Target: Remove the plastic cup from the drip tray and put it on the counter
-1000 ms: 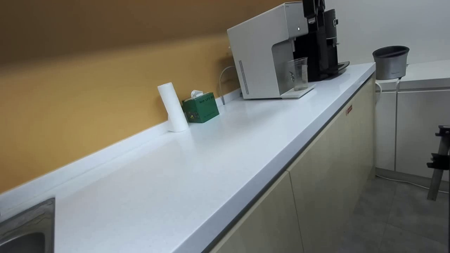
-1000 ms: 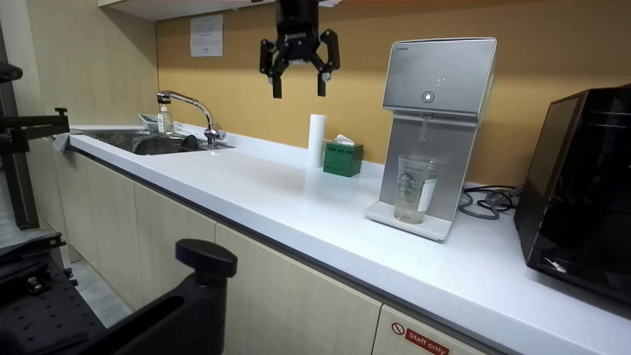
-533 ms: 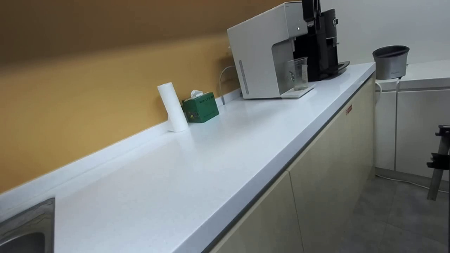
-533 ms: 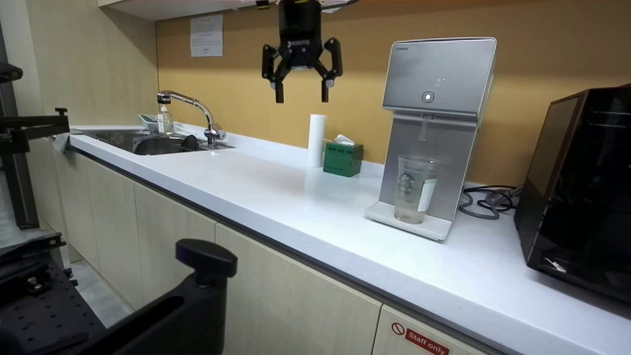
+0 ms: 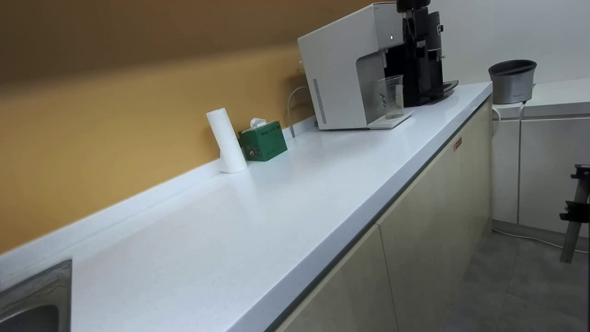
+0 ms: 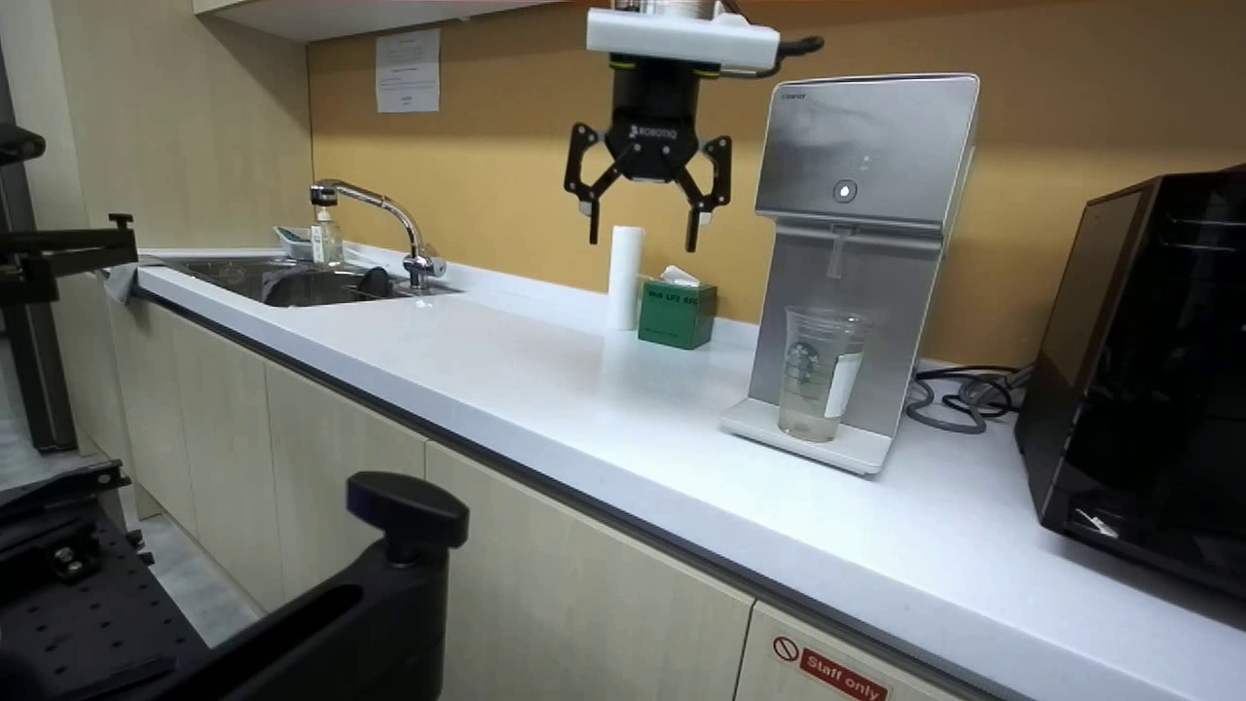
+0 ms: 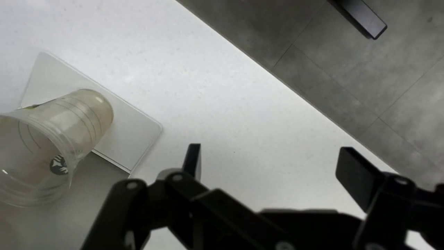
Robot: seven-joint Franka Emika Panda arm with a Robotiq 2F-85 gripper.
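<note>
The clear plastic cup (image 6: 810, 375) stands upright on the drip tray (image 6: 861, 452) of the white drinks machine (image 6: 866, 146), under its spout. Cup (image 5: 394, 97) and tray (image 5: 386, 123) also show in an exterior view. My gripper (image 6: 642, 245) is open and empty, pointing down above the counter (image 6: 545, 380), higher than the cup's rim and left of the machine in that view. In the wrist view the cup (image 7: 78, 121) and tray (image 7: 133, 139) lie left of my open fingers (image 7: 270, 152), with only counter between them. In an exterior view my gripper blends with a dark machine behind it.
A white paper roll (image 6: 625, 279) and a green tissue box (image 6: 677, 313) stand by the back wall. A black machine (image 6: 1139, 370) and cables (image 6: 959, 399) are right of the drinks machine. A sink (image 6: 321, 282) is far left. A black stand (image 6: 409, 516) is in the foreground.
My gripper has moved down and to the right, closer to the drinks machine, in an exterior view. It stays open. The cup and tray have not moved.
</note>
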